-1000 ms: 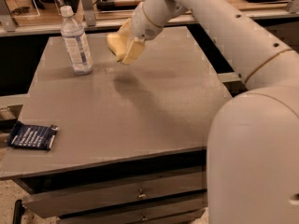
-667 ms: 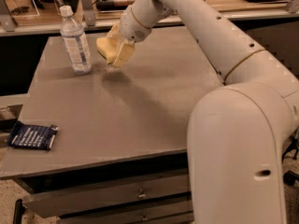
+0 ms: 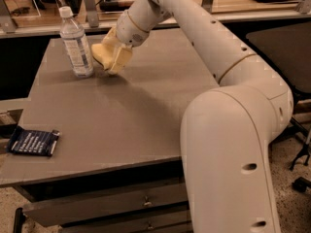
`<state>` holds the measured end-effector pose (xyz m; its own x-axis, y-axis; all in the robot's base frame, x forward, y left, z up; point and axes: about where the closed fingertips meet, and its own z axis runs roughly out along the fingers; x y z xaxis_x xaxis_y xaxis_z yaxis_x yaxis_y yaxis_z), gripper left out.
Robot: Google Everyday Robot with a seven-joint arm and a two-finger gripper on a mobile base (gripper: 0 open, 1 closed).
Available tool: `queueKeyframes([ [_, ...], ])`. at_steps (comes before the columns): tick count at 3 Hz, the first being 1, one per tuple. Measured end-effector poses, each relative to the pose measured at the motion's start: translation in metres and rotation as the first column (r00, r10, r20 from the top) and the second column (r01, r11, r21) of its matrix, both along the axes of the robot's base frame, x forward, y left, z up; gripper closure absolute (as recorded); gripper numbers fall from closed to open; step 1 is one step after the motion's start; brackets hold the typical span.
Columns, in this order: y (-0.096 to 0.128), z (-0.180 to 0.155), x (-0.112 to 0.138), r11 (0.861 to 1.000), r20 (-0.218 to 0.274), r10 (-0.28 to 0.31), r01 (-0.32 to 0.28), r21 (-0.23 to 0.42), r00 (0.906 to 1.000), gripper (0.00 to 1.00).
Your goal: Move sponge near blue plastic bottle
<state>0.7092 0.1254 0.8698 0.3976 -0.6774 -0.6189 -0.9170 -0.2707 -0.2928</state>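
Looks onto a matte grey-brown table [image 3: 121,125], flat and smooth-topped, with grey drawers [image 3: 121,203] under the front edge. Shows speckled floor [image 3: 294,154] to the right and a dark ledge with glass panes along the back.

Finds the blue plastic bottle [image 3: 76,42] upright at the far left of the tabletop: clear ribbed plastic, tall and slim, white cap, white-and-blue label. Places the sponge [image 3: 100,54] just to the right of that bottle, near it but apart: a pale yellow foam block, soft-looking and lumpy in outline, tilted, low over the surface with a shadow beneath. Cannot tell whether its lower corner touches the table.

Has the gripper [image 3: 114,62] at the sponge, its flat pale-yellow fingers opening around the foam from above and the right. Traces the arm [image 3: 218,57], smooth white and tubular, from a bulky rounded base section at the lower right, up and leftward across the table, down through a banded wrist to the gripper.

Leaves a flat dark-blue packet [image 3: 33,142] with white print at the near left edge, well apart from the rest.
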Motion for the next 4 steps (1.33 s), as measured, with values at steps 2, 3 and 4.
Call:
queueKeyframes([
  [2,0.0062,-0.0053,-0.0004,1.0,-0.007,0.008,-0.008,0.0,0.9999,0.0],
  [3,0.0063,-0.0054,-0.0004,1.0,-0.007,0.008,-0.008,0.0,0.9999,0.0],
  [4,0.0062,-0.0043,-0.0016,0.998,-0.012,0.026,-0.025,0.05,0.9996,0.0],
])
